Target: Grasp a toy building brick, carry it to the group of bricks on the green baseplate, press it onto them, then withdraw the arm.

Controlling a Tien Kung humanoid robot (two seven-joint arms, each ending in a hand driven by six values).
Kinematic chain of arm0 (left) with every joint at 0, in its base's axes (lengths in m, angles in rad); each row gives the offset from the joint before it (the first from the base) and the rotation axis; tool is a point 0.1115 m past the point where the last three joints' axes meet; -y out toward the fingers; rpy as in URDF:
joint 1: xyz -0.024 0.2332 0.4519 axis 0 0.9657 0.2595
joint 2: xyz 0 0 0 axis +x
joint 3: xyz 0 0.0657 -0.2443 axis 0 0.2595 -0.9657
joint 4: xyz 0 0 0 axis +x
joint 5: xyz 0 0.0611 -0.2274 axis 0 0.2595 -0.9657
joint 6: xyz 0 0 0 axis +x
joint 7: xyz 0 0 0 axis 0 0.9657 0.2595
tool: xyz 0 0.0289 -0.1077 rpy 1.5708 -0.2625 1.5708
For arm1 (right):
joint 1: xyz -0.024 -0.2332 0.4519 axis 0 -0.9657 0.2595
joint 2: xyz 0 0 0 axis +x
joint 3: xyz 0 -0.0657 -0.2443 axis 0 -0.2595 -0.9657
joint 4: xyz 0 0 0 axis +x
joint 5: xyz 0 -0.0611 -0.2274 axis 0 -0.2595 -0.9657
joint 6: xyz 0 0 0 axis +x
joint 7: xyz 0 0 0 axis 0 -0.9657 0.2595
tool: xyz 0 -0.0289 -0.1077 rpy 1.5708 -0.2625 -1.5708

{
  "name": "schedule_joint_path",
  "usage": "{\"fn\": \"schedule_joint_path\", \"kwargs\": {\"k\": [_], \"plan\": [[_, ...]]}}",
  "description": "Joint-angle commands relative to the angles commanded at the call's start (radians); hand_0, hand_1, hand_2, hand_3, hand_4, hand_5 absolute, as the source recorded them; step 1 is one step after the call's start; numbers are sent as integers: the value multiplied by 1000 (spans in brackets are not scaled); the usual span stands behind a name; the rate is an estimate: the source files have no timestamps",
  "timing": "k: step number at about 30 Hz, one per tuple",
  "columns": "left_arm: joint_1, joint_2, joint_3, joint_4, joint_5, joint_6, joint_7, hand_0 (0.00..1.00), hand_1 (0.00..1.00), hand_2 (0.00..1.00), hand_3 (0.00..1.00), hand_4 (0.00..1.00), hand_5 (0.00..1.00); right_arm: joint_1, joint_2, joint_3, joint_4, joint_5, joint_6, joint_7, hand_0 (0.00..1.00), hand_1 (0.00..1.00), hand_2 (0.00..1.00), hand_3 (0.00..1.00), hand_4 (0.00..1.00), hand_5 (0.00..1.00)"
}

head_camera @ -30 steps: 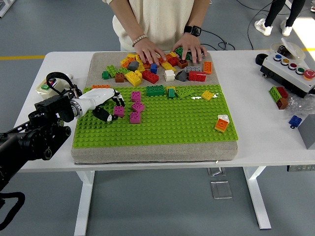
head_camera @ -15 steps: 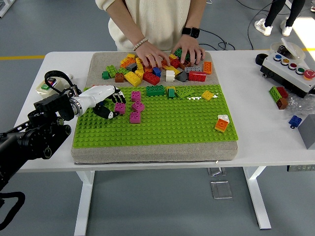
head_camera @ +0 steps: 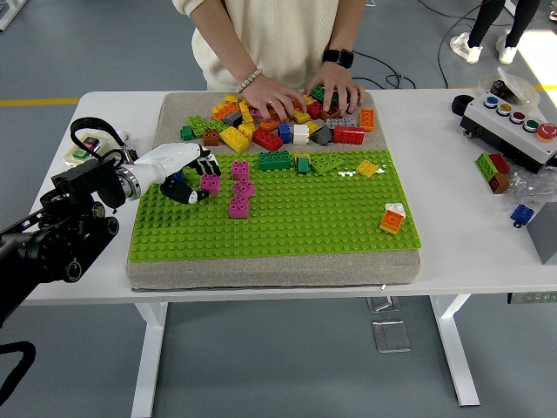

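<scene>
Magenta brick [head_camera: 210, 183] — in left hand [head_camera: 180, 168]

You cannot tell whether the left hand [head_camera: 187, 170] grips the magenta brick [head_camera: 210, 183]: its curled fingers cover the contact. The person's fingers [head_camera: 287, 98] hide part of the loose brick pile [head_camera: 278, 117]. Their head is cut off at the top edge. Control box [head_camera: 513, 122] labels are too small.
</scene>
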Motion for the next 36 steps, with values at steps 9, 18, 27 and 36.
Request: {"fn": "schedule_joint_path", "kwargs": {"k": [9,18,27,36], "plan": [[72,19,-51,-103,33,-16,30,607,588,566,537,566,2,-3,-2,11,0,-4,1,4,749,680,724,652,908,490],[134,31,-102,-178,65,-26,53,609,587,569,541,577,2,-5,-9,17,0,-7,2,3,748,680,725,654,909,491],[202,40,-130,-254,88,-37,77,610,587,569,542,576,2,-8,-11,21,0,-11,3,7,748,680,724,654,909,490],[247,44,-149,-305,97,-42,91,609,587,569,542,581,2,-10,-11,19,0,-12,2,8,748,680,725,655,910,490]]}}
